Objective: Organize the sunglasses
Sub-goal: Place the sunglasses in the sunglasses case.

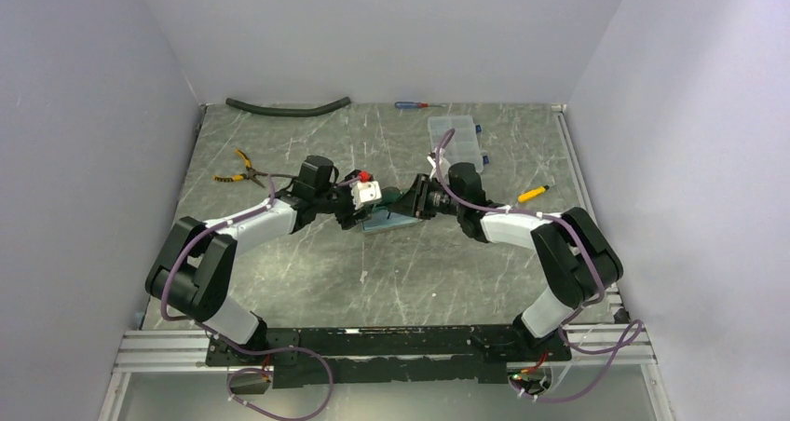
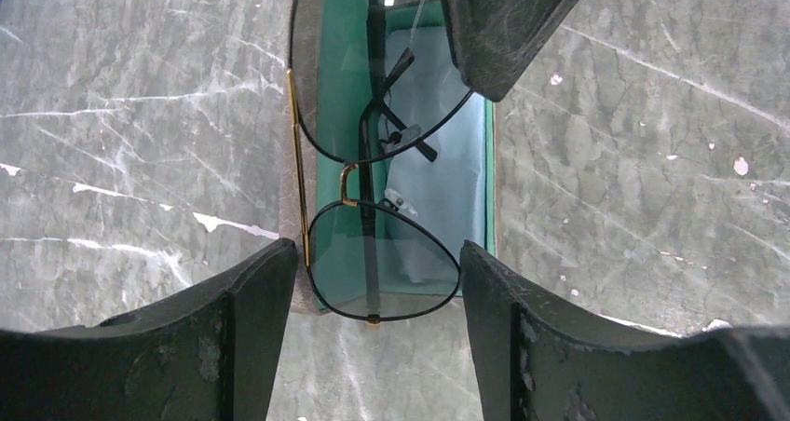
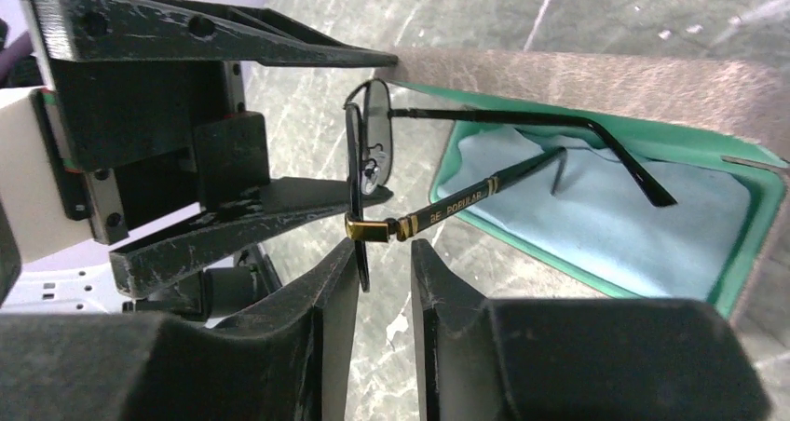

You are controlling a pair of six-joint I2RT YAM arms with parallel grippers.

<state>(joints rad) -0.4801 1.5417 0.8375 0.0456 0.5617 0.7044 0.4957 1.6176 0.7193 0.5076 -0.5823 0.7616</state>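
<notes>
Sunglasses (image 2: pixel 377 151) are hanging in the air right over the open case (image 3: pixel 596 74), not lying on the bench (image 2: pixel 121 114). Left pincer (image 2: pixel 377 253) is part open, holding one lens by its rim, a fingertip against each side. Right pincer (image 3: pixel 384 246) is opening, letting go of the hinge corner at the other end. My guess is the arms need folding next, so keep the left gently on the rim (not the glass) first. Thin black wire frame, gold bridge and hinges, greyish see-through teardrop lenses, both arms swung open.
</notes>
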